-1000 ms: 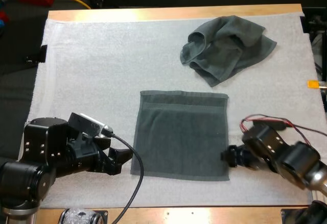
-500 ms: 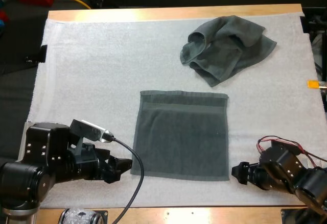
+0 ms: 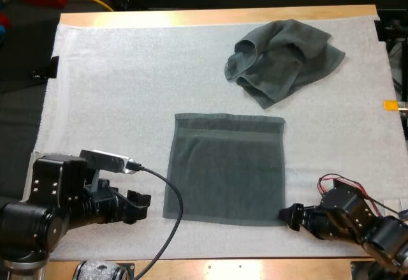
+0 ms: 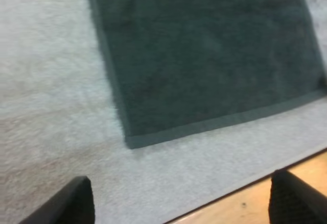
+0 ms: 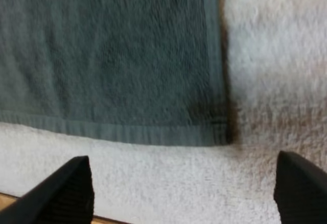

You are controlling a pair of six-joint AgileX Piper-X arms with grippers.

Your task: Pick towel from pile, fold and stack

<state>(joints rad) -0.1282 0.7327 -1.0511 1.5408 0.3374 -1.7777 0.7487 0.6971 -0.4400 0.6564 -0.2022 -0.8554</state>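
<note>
The left gripper (image 3: 143,201) is held high over the white mat (image 3: 121,82), just off the near-left corner of the flat towel (image 3: 226,168), with a narrow strip of bare mat between them. In the left wrist view the left gripper (image 4: 185,202) is released. Its two black fingers (image 4: 71,206) stand wide apart over bare mat, clear of the flat towel (image 4: 204,55), whose hemmed near-left corner lies ahead of them. The wooden table (image 4: 286,183) edge runs close by the far finger.

The flat towel is spread square in the middle of the mat, its edges straight and its far hem showing as a band. Only a thin band of mat separates its near edge from the table's near side. To its left the mat is wide and bare.

The crumpled towel (image 3: 280,57) lies at the far right, its near tip almost touching the flat one's far edge, near the mat's far edge.

The right gripper (image 3: 288,215) is just beside the flat towel's near-right corner. In the right wrist view the right gripper (image 5: 185,191) is also released, its fingers (image 5: 64,193) parted over the mat, and the corner of the flat towel (image 5: 112,55) lies just ahead, untouched.
</note>
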